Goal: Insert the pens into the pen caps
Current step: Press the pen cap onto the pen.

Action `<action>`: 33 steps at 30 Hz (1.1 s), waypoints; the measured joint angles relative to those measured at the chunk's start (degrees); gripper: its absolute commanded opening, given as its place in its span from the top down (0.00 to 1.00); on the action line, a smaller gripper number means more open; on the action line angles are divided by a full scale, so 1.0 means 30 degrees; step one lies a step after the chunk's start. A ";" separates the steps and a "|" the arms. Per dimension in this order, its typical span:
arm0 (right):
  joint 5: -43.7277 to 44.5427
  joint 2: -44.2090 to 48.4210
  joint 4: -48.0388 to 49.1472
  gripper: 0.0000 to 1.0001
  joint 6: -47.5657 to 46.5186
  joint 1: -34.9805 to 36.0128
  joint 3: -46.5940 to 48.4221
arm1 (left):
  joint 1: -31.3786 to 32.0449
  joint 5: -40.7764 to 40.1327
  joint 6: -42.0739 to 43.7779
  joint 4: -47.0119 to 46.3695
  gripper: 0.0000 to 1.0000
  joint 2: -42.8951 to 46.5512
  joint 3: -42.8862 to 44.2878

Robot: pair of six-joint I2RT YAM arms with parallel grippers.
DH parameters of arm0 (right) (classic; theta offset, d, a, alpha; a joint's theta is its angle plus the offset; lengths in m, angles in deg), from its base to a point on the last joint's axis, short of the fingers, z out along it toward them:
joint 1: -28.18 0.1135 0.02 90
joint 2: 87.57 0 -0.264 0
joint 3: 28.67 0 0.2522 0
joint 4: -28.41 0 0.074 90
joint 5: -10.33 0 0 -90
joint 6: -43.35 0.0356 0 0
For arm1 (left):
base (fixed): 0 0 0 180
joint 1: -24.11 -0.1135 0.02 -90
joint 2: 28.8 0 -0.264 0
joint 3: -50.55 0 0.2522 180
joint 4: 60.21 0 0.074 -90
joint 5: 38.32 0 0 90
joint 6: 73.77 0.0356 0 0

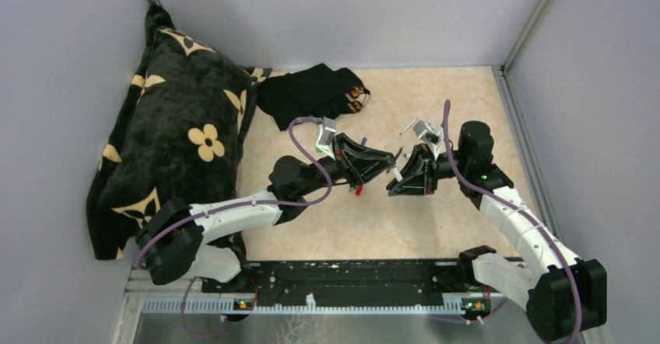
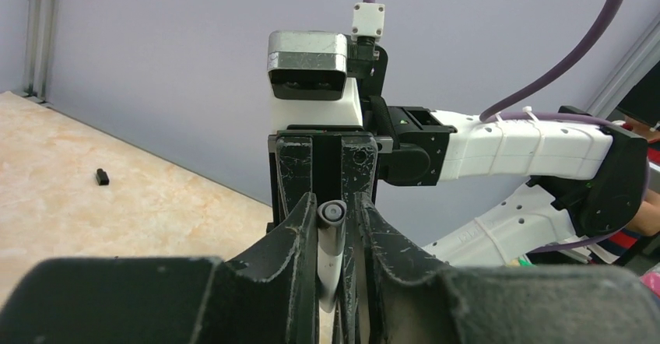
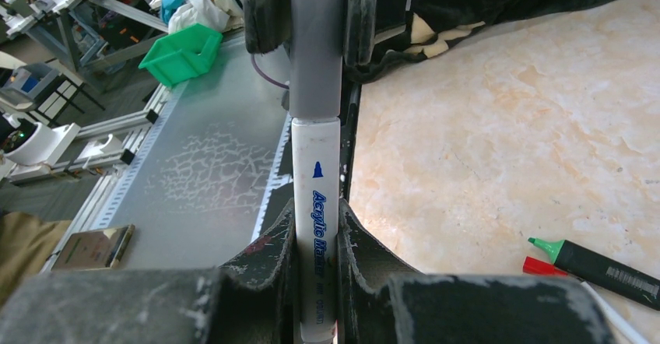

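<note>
Capping in hand: the right tool [image 3: 315, 231] clamps the white acrylic marker [image 3: 315, 165]; the left tool [image 2: 335, 204] seems pinched on its grey cap [image 3: 317, 48]. Next calls for a straight axial push together.

Scuffed plastic, smooth marbled counter [image 3: 482, 149]
The right hand [image 3: 315, 239] has matt black plastic fingers [image 3: 257, 258], scratched pale at their edges; between them is a glossy white pen [image 3: 315, 180] with blue print, and the grey cap [image 3: 317, 48] beyond it is matt. Right of the hand the beige counter is smooth and stone-patterned; left of it lies dull sheet metal [image 3: 210, 173] with crackle marks.
</note>
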 measured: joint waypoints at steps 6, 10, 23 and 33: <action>-0.0044 0.0000 -0.0022 1.00 0.0000 0.0000 0.0000 | -0.0007 0.0233 -0.0175 -0.0044 1.00 -0.0233 0.0000; -0.0044 0.0000 -0.0073 1.00 0.0007 0.0000 0.0000 | -0.0029 0.0525 -0.0197 -0.0204 1.00 -0.0277 0.0000; -0.0437 -0.1603 -0.7766 1.00 -0.4911 -0.0066 0.3177 | 0.0058 0.0466 0.1020 -0.3781 1.00 -0.0984 -0.1268; 0.2747 -0.1435 -1.0003 1.00 -0.5639 0.0248 0.3789 | 0.0546 -0.2069 0.0036 -0.4481 1.00 -0.2317 -0.1056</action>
